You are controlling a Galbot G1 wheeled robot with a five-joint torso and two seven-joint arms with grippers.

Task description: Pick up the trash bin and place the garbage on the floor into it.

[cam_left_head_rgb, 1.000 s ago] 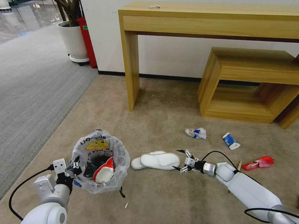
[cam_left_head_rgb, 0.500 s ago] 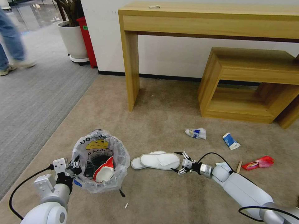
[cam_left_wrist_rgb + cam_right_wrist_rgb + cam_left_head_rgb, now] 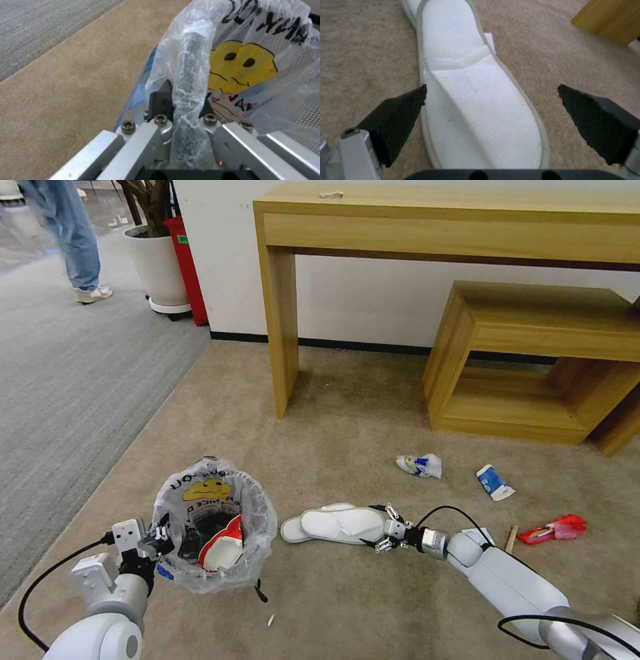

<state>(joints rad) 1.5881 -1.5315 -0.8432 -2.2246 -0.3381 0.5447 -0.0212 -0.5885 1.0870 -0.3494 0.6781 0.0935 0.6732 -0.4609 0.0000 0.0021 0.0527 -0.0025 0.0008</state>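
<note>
The trash bin [image 3: 213, 527], black with a clear smiley-printed bag, hangs at lower left with a red-white paper cup [image 3: 223, 550] inside. My left gripper [image 3: 159, 540] is shut on its rim [image 3: 186, 82] and bag. White slippers [image 3: 337, 523] lie stacked on the carpet right of the bin. My right gripper [image 3: 381, 527] is open at their toe end, its black fingertips [image 3: 400, 112] either side of the top slipper [image 3: 476, 100]. More garbage lies to the right: a blue-white crumpled wrapper [image 3: 420, 465], a blue-white carton [image 3: 494, 482], a wooden stick [image 3: 512, 537], a red wrapper [image 3: 553, 529].
A tall wooden console table [image 3: 440, 227] and a low wooden shelf [image 3: 533, 360] stand against the far wall. A white planter [image 3: 157, 267] and a red object [image 3: 187, 267] stand at the back left. A person's legs [image 3: 70, 233] pass on the grey carpet.
My right gripper has moved left and lower, up to the slippers' toe end, staying open. The bin and left gripper hold still. A person has walked across the background.
</note>
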